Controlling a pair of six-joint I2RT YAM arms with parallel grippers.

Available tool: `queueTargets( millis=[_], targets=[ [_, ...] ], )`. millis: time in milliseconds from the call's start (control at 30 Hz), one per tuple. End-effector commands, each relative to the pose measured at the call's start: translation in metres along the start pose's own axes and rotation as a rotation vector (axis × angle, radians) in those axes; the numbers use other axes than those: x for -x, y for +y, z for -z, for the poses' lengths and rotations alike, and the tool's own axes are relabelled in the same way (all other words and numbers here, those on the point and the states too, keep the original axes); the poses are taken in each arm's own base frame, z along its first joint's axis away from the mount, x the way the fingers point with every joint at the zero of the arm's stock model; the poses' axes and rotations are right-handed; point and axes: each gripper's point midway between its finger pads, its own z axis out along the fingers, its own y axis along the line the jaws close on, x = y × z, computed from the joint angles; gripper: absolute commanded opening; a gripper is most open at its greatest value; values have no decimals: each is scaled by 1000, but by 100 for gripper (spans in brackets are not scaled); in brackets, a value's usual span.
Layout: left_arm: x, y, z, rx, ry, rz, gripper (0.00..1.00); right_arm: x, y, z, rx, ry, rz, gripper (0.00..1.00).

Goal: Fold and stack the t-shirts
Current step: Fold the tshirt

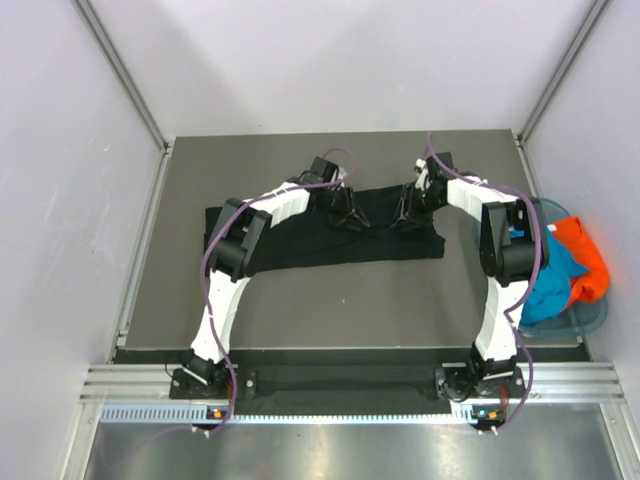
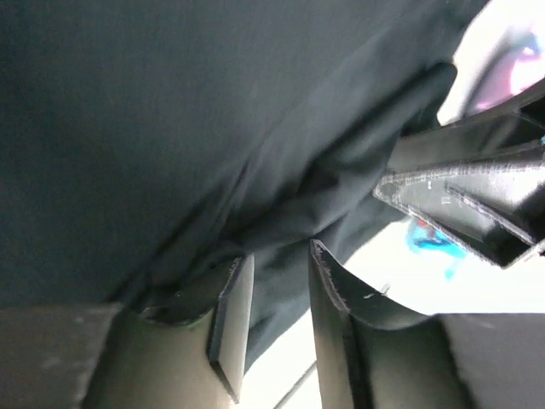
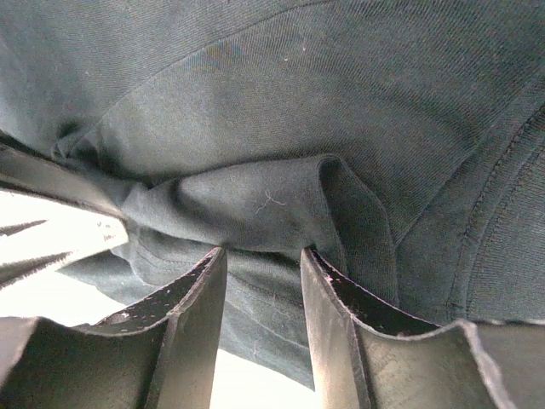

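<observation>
A: What is the left gripper (image 2: 279, 252) doing?
B: It is standing narrow, with a fold of the black t-shirt (image 1: 340, 245) running between its fingers (image 2: 230, 315). Cannot tell if it is pinching.
A: And the right gripper (image 3: 262, 253)?
B: Also narrow, with cloth bunching at its tips; grip unclear. The teal t-shirt (image 1: 555, 275) and orange t-shirt (image 1: 585, 255) are lying in the basket (image 1: 590, 320), off to its right.

A matte dark grey worktop (image 1: 300, 310) is boxed in by plain pale lilac-white walls (image 1: 60, 200) joined by slim silver corner struts (image 1: 122, 75). A ribbed aluminium rail (image 1: 130, 385) lines its near edge, with a brushed metal sheet (image 1: 350, 450) beyond. The light is soft and even.
</observation>
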Motion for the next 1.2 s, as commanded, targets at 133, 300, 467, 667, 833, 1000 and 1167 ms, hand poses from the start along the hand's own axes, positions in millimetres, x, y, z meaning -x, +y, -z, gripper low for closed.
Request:
queueTargets(
  millis=[133,300,467,667,833,1000,1167],
  targets=[
    [22,14,46,235,-72,-193,54,34,-10,24,-119,-103,59,44],
    [9,-17,143,329,-156,-319,63,39,4,72,-161,-167,59,57],
    [-12,41,228,543,-216,-313,66,20,14,95,-154,-178,-62,65],
    [-49,129,310,819,-348,-145,63,-6,23,107,-117,-226,-308,70],
    [-85,188,310,825,-347,176,61,-35,0,109,-188,-294,-455,70],
    [-95,213,304,711,-406,400,59,-53,-28,100,-261,-336,-529,71],
    [-92,231,307,708,-446,454,60,-58,-38,88,-259,-348,-567,71]
  ],
)
